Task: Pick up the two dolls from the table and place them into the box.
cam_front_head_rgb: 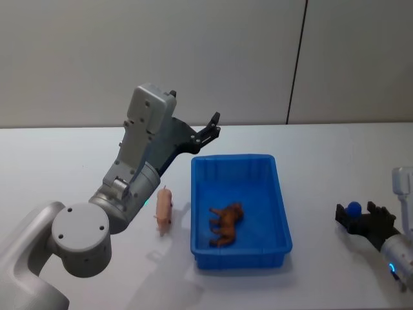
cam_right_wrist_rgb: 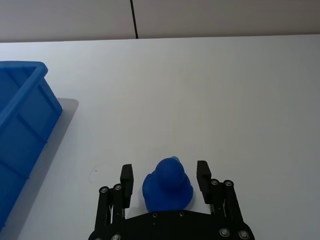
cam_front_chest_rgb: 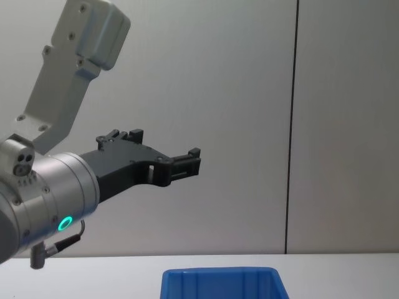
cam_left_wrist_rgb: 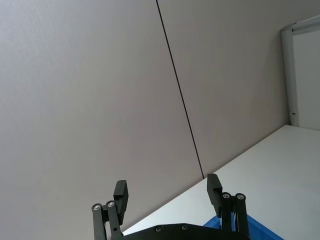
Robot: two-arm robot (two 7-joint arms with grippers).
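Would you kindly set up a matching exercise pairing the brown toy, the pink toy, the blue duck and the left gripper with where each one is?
Things:
1. brown toy
2. pink toy
3. blue duck
4. left gripper

Places:
A. within the open right gripper
B. raised in the air, open
C. inside the box
D. lying on the table, left of the box

Pairs: 1-C, 2-D, 3-A, 4-B

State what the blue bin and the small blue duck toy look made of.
Bright blue rectangular bin: likely moulded plastic, smooth, slight sheen, rounded rim. Small blue duck-shaped toy: probably rubber or vinyl, matte, rounded seamless form; hardness unclear.
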